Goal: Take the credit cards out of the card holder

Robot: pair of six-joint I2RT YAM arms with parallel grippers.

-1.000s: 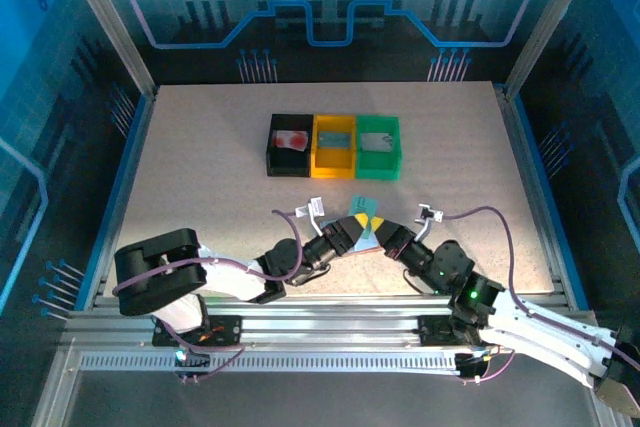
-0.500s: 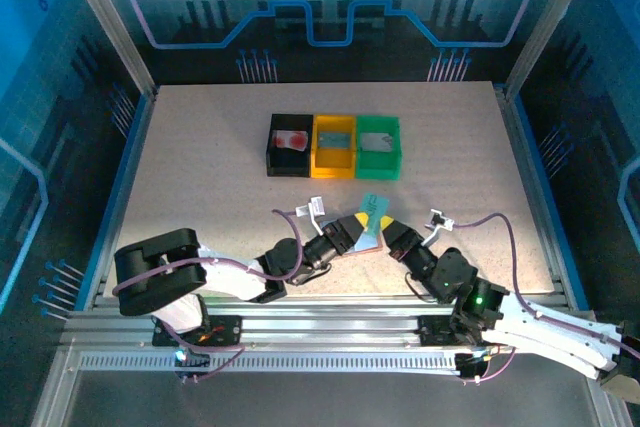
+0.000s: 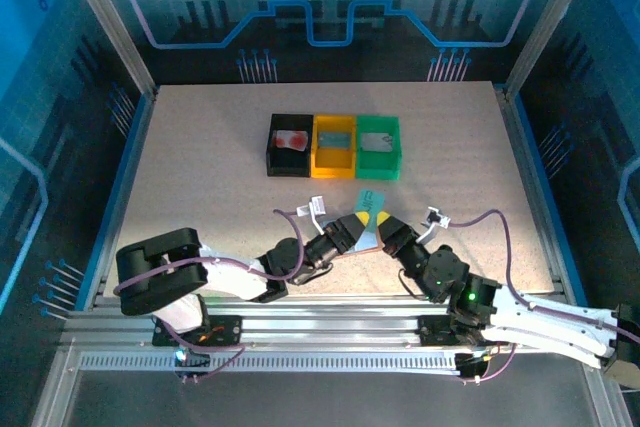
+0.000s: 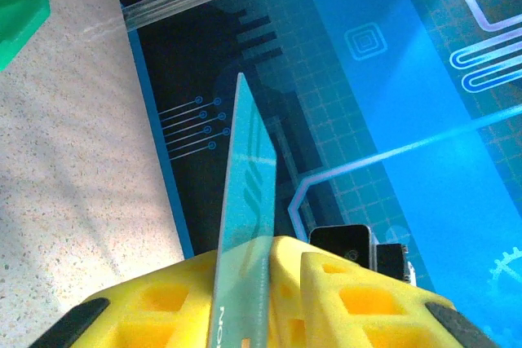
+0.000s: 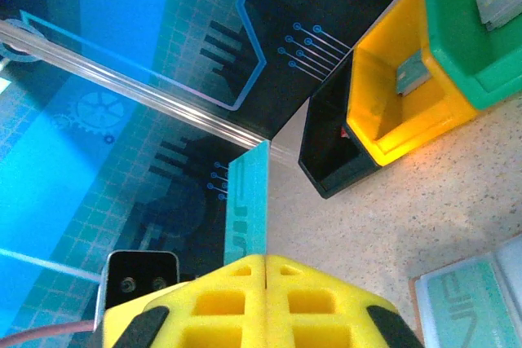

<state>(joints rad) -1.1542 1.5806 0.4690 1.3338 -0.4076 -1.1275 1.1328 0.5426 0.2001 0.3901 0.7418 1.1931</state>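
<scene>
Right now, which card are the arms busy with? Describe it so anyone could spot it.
From the row of black, yellow and green bins, come toward the near edge, where the left gripper and right gripper meet yellow tip to yellow tip above the salmon-pink card holder. The teal-green credit card stands between those tips, the one flat thing pointing up in the air.

Square bins: three. One black bin, one yellow bin, one green bin.
Flat pieces inside bins: three, one per bin. Red-and-white piece, grey piece, pale piece; kind too small to tell.
Teal card: one.
Card holder: one.
Arms: two. Left arm, right arm.
Hands: two. Left hand, right hand.
Yellow fingers: four, two per hand.
Counter: one.
</scene>
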